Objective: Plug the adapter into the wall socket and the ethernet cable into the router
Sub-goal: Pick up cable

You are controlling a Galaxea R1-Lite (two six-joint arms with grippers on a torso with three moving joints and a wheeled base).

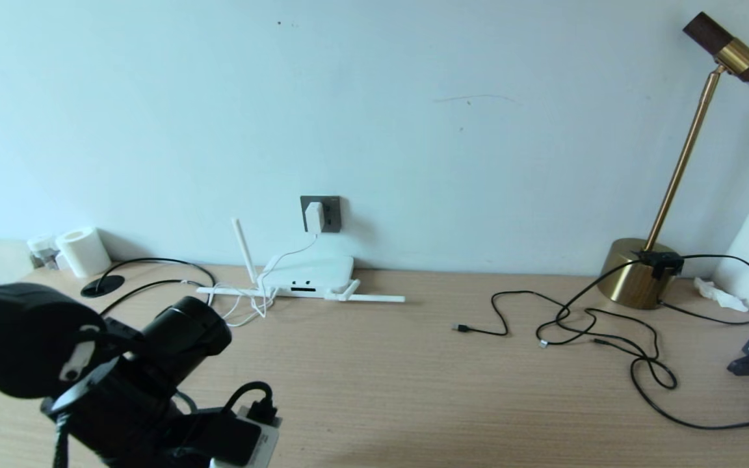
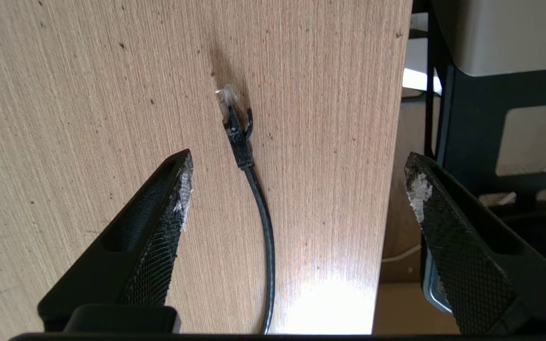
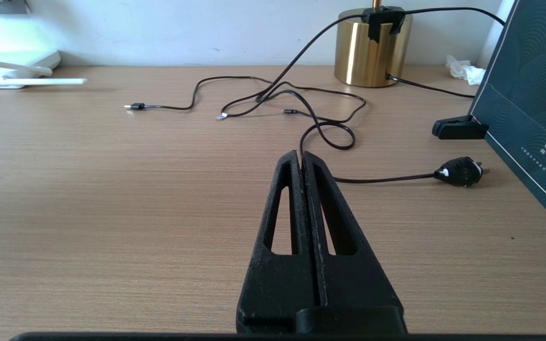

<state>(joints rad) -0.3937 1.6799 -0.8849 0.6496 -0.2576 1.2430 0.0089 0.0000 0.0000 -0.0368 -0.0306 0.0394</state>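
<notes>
**Left gripper hanging spread above the loose ethernet plug**

The adapter (image 1: 314, 216) is sitting plugged into the wall socket (image 1: 321, 214), its thin white cord drooping down to the router (image 1: 309, 275), which is lying flat on the desk (image 1: 413, 390) against the wall, with one antenna standing up and two lying along the wood.

The left arm is reaching over the near left part of the desk. In its wrist view the left gripper (image 2: 296, 189) is pointing down at the desk with its jaws standing wide apart and nothing between them touching either finger. Below the gap the ethernet cable (image 2: 266, 227) is lying on the wood near the desk's edge, its clear-tipped plug (image 2: 232, 121) resting free, well apart from the router.

The right gripper (image 3: 303, 163) is resting parked low over the desk, its two fingers pressed together on nothing. Beyond it thin black cables (image 3: 301, 102) are sprawling across the wood toward a brass lamp base (image 3: 372, 47), and a black mains plug (image 3: 460, 171) is lying beside a dark teal board (image 3: 529, 104)
</notes>
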